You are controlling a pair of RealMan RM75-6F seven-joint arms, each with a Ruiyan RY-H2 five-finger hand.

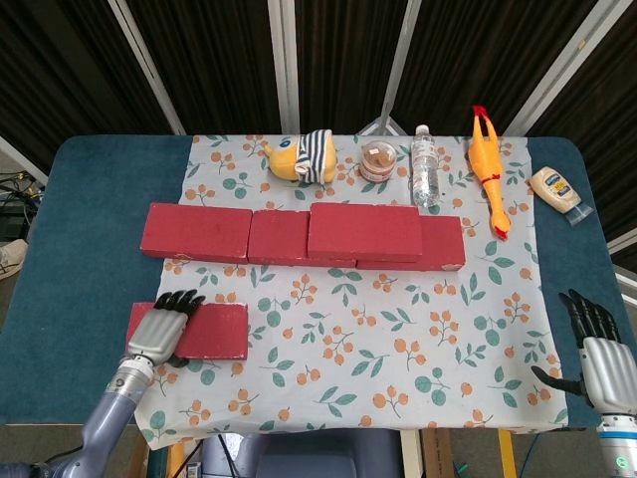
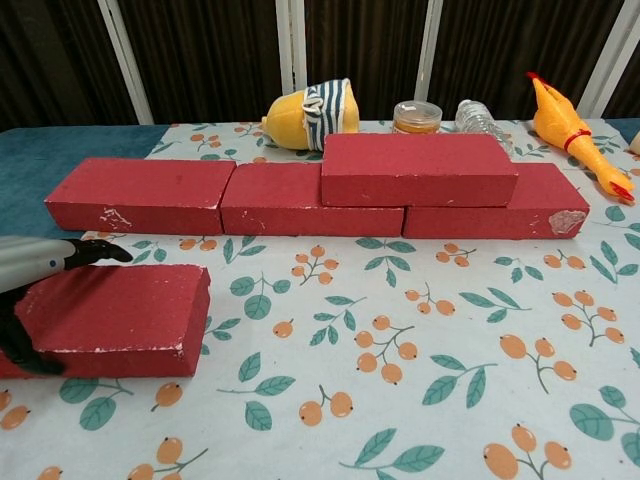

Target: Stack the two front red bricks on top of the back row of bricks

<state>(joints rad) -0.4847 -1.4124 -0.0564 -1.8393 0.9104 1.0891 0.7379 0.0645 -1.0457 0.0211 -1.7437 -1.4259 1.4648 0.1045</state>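
The left hand (image 1: 162, 330) lies over the left part of the front red brick (image 1: 204, 331), fingers (image 1: 179, 299) draped across its top toward the far edge and a thumb down the near face in the chest view; it is still open around the brick, not grasping it. That brick rests flat on the flowered cloth (image 1: 398, 339) near the left front of the tabletop (image 1: 70, 249). Well beyond it runs the back row of bricks (image 1: 239, 236), with another stacked red brick (image 1: 364, 231) already on top toward the right. The right hand (image 1: 601, 360) hangs at the near right corner, released, fingers apart and holding nothing.
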